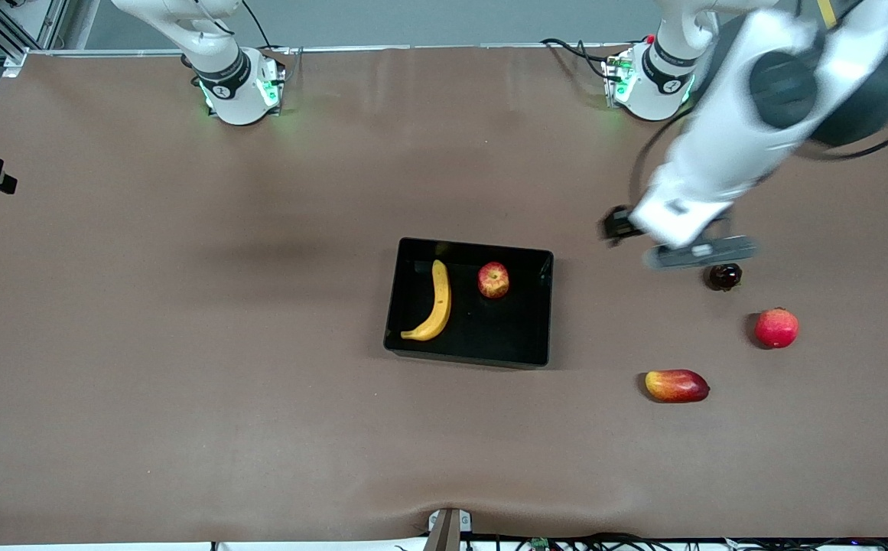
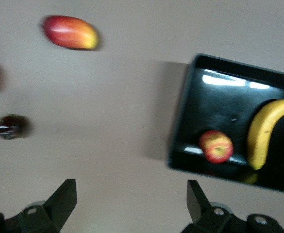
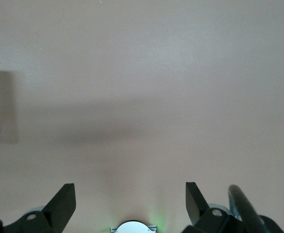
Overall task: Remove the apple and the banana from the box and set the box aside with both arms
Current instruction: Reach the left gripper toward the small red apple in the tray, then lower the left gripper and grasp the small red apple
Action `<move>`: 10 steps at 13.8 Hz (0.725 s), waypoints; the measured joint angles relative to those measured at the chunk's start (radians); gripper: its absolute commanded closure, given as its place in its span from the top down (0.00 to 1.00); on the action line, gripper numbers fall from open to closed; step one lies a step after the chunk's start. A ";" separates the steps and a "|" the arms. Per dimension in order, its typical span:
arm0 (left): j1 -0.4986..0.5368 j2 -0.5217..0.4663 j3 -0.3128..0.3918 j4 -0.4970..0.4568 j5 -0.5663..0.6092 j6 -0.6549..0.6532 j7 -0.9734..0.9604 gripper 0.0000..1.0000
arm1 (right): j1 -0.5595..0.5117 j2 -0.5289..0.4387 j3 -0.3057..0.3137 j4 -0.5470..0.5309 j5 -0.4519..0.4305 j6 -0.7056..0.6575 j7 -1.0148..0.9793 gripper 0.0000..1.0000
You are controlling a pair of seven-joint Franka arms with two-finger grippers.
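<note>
Black glossy box point(image 1: 468, 337) sits mid-tabletop point(image 1: 183, 344) with both fruits in it. I see the banana point(image 1: 436, 302) lying along the wall toward the right arm's end, and the apple point(image 1: 493, 279) beside it, near the wall farther from the front camera, not touching the banana. In the left wrist view the box point(image 2: 219, 104) shows with apple point(image 2: 215, 146) and banana point(image 2: 265, 131) inside.

Left gripper point(image 1: 677, 249) is up in the air over bare tabletop, between the box and the loose fruit at the left arm's end — fingers point(image 2: 64, 196) spread wide, released, holding nothing. Close by it on the tabletop I see a small dark round fruit point(image 1: 725, 276), then a plain red fruit point(image 1: 776, 327) nearer the front camera, and a mango point(image 1: 677, 385) nearer still. All three are well apart from the box.

Right gripper point(image 3: 130, 201) is only partly in the front view; its wrist view shows fingers point(image 3: 63, 199) released over bare tabletop, with a dark edge I can't identify at the frame's side. Right arm waits near its base point(image 1: 237, 88).
</note>
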 measured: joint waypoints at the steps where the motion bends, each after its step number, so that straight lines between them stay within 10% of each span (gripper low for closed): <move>1: -0.046 0.048 -0.001 0.000 0.016 0.056 -0.070 1.00 | 0.000 0.000 0.000 0.000 0.000 0.000 0.000 1.00; 10: -0.225 0.356 -0.001 0.009 0.044 0.339 -0.210 1.00 | 0.000 0.001 0.002 0.000 0.001 0.049 0.000 1.00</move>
